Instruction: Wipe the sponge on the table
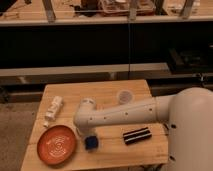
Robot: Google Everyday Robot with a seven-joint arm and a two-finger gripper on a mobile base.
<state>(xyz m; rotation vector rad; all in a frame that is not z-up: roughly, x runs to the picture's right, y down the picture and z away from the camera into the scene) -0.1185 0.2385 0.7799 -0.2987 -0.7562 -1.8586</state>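
The dark-blue sponge (91,143) is held just above the pale wooden table (107,91), near its front edge and just right of the orange plate. My white arm reaches in from the right and bends down over the sponge. The gripper (85,135) hangs under the arm's rounded end, right at the sponge's upper left side, mostly hidden by the arm. It holds the sponge.
An orange plate (56,145) sits at the front left. A white bottle (53,110) lies near the left edge. A clear cup (124,96) stands at the back right. A black block with white stripes (137,135) lies right of the sponge.
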